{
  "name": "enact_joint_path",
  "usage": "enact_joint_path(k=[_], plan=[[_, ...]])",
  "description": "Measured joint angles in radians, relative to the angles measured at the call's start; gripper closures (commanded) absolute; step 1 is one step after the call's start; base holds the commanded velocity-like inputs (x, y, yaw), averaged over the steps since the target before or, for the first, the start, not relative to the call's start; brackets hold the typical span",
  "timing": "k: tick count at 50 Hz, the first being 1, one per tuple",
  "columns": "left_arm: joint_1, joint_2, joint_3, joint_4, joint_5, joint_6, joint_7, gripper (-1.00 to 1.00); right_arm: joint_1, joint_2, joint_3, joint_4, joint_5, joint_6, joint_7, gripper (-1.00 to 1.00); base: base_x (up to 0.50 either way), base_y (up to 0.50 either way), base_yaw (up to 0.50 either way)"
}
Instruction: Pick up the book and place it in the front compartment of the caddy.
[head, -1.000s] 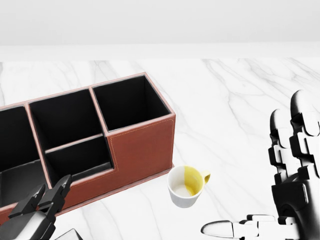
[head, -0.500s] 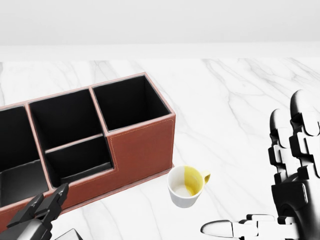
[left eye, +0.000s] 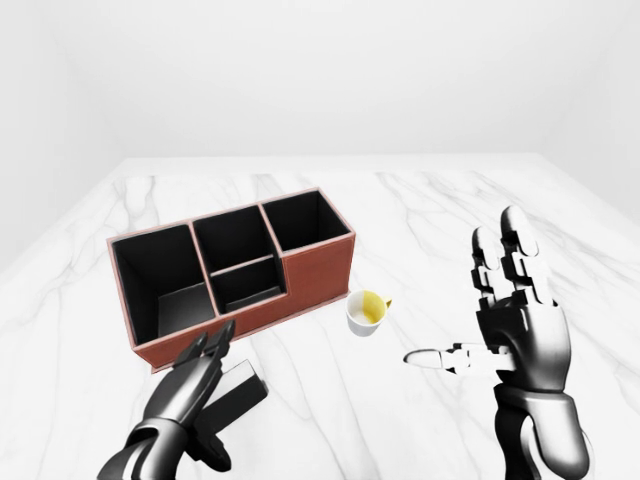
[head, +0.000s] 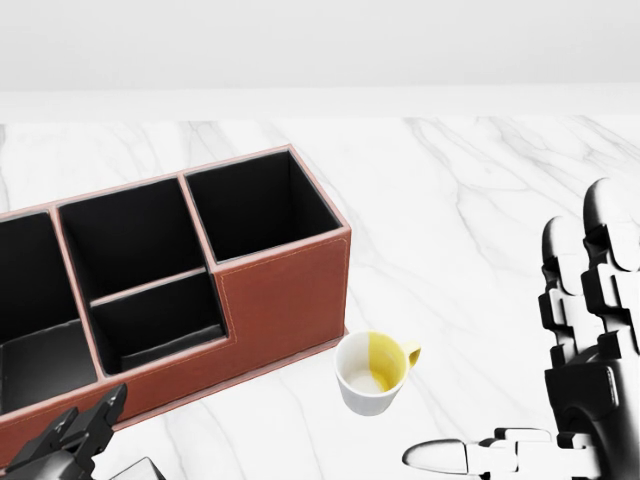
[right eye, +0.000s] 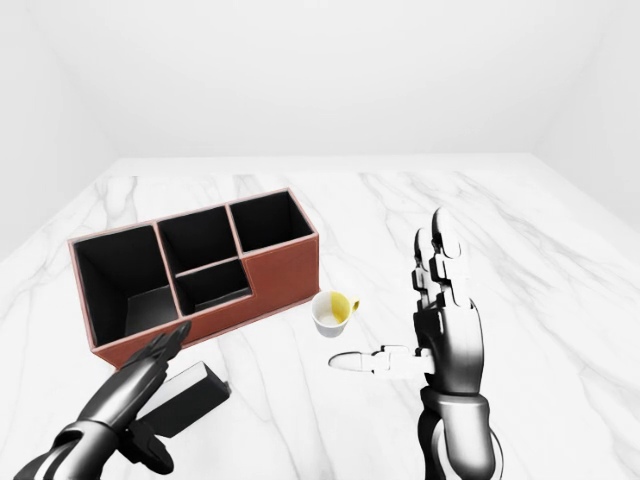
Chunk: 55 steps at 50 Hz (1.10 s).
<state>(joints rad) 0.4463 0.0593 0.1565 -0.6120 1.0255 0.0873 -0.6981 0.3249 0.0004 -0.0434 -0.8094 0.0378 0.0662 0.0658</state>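
We are reaching our left hand (right eye: 130, 395) down over the dark book (right eye: 185, 397), fingers stretched out and spread above it, thumb below; whether they are touching it we cannot tell. The head view is showing only the fingertips. The book is lying on the marble table (left eye: 420, 230) just below the caddy (left eye: 235, 272). Our right hand (left eye: 515, 320) is standing upright, fingers splayed, right of the cup (head: 372, 372).

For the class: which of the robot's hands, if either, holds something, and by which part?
The left hand has its fingers around one end of the dark book; a firm grip cannot be confirmed. The right hand is open, empty.
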Motion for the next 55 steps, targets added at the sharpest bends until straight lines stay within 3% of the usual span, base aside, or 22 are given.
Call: enact_joint_path(k=[17, 45, 46, 47, 48, 55], plan=[[0.001, 0.003, 0.041, 0.039, 0.004, 0.0, 0.0, -1.0, -0.002, 0.001, -0.009, -0.001, 0.004, -0.002, 0.0, -0.99, 0.0, 0.0, 0.0], [-0.007, 0.02, 0.034, 0.133, -0.018, 0.0, 0.0, -1.0, 0.002, 0.002, -0.009, -0.009, 0.003, -0.008, -0.001, -0.99, 0.0, 0.0, 0.0], [-0.009, 0.021, 0.035, 0.137, -0.02, 0.0, 0.0, -0.28, 0.002, 0.002, -0.009, -0.009, 0.002, -0.009, -0.001, -1.0, 0.0, 0.0, 0.0], [-0.011, 0.022, 0.036, 0.139, -0.023, 0.0, 0.0, 0.57, 0.002, 0.002, -0.008, -0.009, 0.002, -0.009, -0.002, -0.99, 0.0, 0.0, 0.0], [-0.013, 0.024, 0.037, 0.141, -0.025, 0.0, 0.0, 0.94, 0.002, 0.002, -0.008, -0.009, 0.002, -0.009, -0.002, -1.0, 0.0, 0.0, 0.0], [-0.017, 0.03, 0.036, 0.155, -0.036, 0.0, 0.0, 0.98, 0.0, 0.002, -0.01, -0.011, 0.003, -0.01, -0.004, -0.99, 0.0, 0.0, 0.0]])
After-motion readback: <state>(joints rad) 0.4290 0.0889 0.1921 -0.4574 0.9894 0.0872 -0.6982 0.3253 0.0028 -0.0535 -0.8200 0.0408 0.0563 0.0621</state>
